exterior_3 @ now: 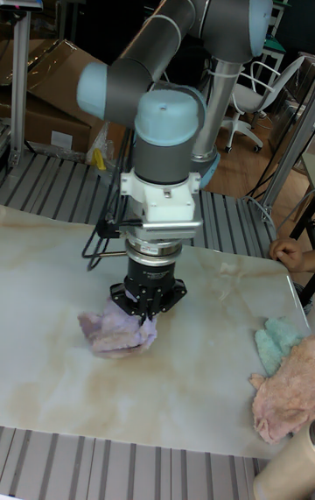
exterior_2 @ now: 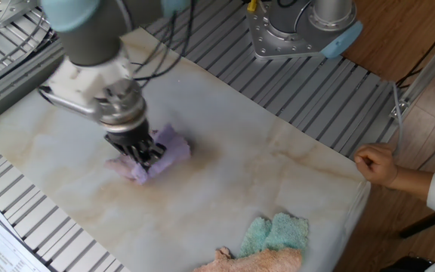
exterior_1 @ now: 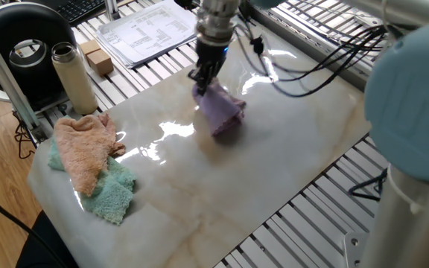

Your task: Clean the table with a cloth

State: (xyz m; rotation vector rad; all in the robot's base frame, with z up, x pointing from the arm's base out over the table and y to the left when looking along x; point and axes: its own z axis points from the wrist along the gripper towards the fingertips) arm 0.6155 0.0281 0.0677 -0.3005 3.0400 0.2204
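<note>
The lavender cloth (exterior_1: pixel 221 112) (exterior_2: pixel 165 154) (exterior_3: pixel 112 332) lies bunched on the cream marble table (exterior_1: pixel 274 171) (exterior_2: pixel 278 196) (exterior_3: pixel 192 386). My gripper (exterior_1: pixel 202 80) (exterior_2: pixel 143 153) (exterior_3: pixel 147 311) points straight down, shut on the cloth's top edge and holding it up above the slab. The rest of the cloth trails down from the fingers onto the marble. The fingertips are sunk in the fabric and mostly hidden.
A peach cloth (exterior_1: pixel 86 149) lies over a teal cloth (exterior_1: pixel 110 190) at one end of the slab. A metal bottle (exterior_1: pixel 71 74), small boxes (exterior_1: pixel 95 58) and papers (exterior_1: pixel 149 28) stand beyond the edge. A person's hand (exterior_2: pixel 376 162) rests at the table's side.
</note>
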